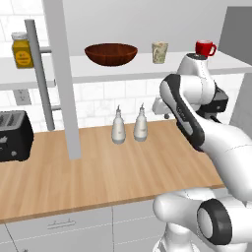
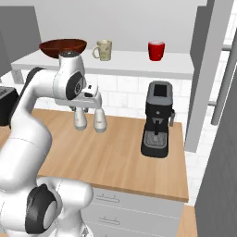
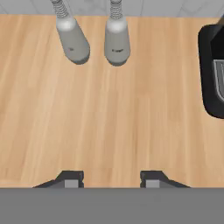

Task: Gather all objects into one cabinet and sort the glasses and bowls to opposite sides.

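One long wooden counter (image 1: 98, 172) under a white shelf (image 1: 147, 69) of the open cabinet (image 1: 59, 74). Coffee machine (image 2: 157, 120) on the counter's right; toaster (image 1: 15, 135) at its left. On the shelf, spaced apart: brown bowl (image 1: 110, 53), speckled cup (image 1: 159, 51), red mug (image 1: 204, 47). Yellow jar (image 1: 21, 49) further left on a separate shelf outside the cabinet. Two white bottles (image 3: 117, 39) stand side by side at the back of the counter. Gripper (image 3: 109, 179) points down over bare wood, fingers (image 3: 70, 178) parted, nothing between them.
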Available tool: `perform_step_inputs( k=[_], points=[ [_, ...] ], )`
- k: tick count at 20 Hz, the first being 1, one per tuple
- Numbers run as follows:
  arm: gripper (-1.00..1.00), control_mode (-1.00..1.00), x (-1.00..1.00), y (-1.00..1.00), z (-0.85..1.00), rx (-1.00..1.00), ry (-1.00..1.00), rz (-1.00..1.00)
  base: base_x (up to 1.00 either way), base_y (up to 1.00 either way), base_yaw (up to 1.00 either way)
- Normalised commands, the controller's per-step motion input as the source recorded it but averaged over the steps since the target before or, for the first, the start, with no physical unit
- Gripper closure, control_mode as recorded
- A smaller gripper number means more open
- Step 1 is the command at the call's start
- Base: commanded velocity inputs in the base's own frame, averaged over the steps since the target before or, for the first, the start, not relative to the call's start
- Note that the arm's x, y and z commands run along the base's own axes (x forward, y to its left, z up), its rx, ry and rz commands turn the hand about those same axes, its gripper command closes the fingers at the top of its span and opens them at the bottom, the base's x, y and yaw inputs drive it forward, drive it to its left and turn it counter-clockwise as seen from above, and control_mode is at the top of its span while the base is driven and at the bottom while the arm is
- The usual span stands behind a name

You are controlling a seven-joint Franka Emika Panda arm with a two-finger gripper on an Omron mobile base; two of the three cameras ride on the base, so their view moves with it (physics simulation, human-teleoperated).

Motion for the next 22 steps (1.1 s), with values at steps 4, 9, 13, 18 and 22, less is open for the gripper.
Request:
perform_step_inputs(
  k=[4, 9, 13, 18, 22],
  points=[
    [-1.00, -1.00, -0.33, 0.22, 0.04, -0.07, -0.25, 0.02, 0.00, 0.00, 0.00],
    [-1.00, -1.00, -0.96, 0.00, 0.71, 0.00, -0.70, 0.00, 0.00, 0.00, 0.00],
    [-1.00, -1.00, -0.99, 0.01, 0.95, 0.00, -0.56, -0.01, 0.00, 0.00, 0.00],
    [-1.00, -1.00, -0.83, 0.09, 0.43, 0.00, -0.41, 0.00, 0.00, 0.00, 0.00],
    [-1.00, -1.00, -0.03, 0.00, 0.00, 0.00, -0.02, 0.00, 0.00, 0.00, 0.00]
  ],
)
